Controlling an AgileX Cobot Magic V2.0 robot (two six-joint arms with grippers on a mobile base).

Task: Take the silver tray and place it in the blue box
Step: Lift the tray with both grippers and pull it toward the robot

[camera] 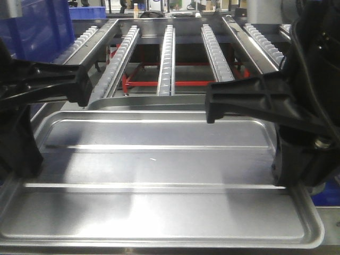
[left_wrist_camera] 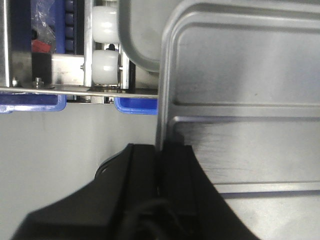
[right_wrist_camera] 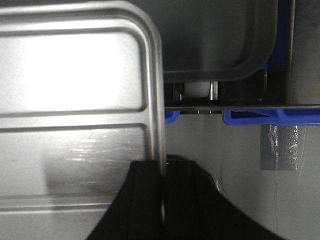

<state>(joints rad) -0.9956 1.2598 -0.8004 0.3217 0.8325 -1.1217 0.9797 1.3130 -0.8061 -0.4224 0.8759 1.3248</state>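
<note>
At the far left rear stands a deep bright-blue ribbed plastic box (camera: pixel 32 26). The black left gripper (left_wrist_camera: pixel 159 150) pinches tight on the left rim of a large shallow rectangular silver metal tray (camera: pixel 159 175) (brushed sheen, rounded corners, two long ridges). The tray spans the foreground in front of steel roller rails (camera: pixel 167 53). The black right gripper (right_wrist_camera: pixel 164 167) is clamped on the tray's right rim.

Three cameras crowd the silver tray (camera: pixel 159 175).
Front view skims low across it; each wrist view stares down, close, at one side rim.
</note>
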